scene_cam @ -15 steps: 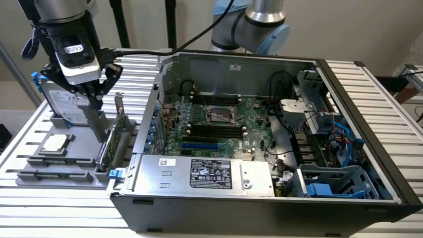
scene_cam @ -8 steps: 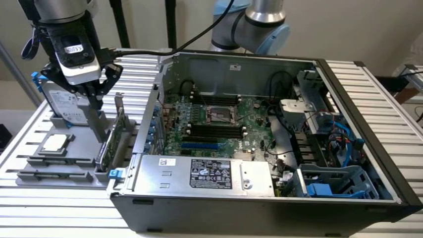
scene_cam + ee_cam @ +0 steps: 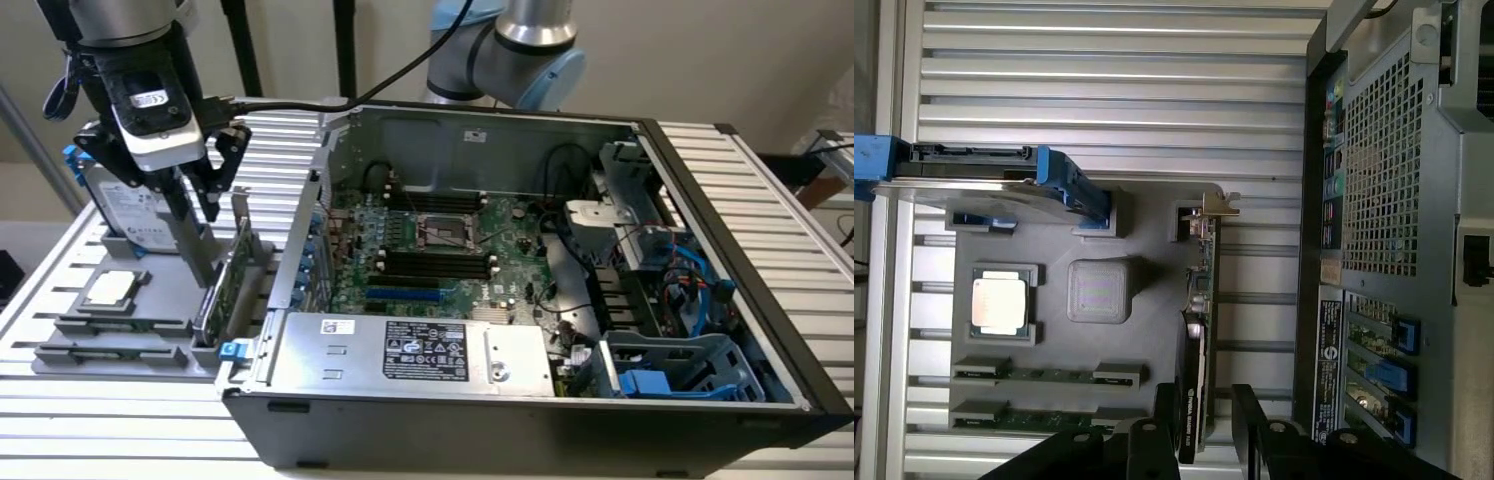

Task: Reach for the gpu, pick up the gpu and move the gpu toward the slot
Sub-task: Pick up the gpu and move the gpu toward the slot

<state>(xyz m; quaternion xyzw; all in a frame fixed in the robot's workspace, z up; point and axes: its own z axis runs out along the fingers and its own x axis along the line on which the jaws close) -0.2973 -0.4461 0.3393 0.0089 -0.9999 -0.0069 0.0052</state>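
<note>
Currently, the gpu (image 3: pixel 222 290) (image 3: pixel 1199 300) is being held upright on its edge by the gray holder (image 3: pixel 80 345) (image 3: pixel 1154 330), just beside the open computer case (image 3: pixel 534 425). The gripper (image 3: pixel 196 210) (image 3: pixel 1202 400) is being poised over the card's end, jaws spread to either side without pinching it.

Green gpu (image 3: pixel 1200 300); blue-framed hard drive (image 3: pixel 974 165)
</note>
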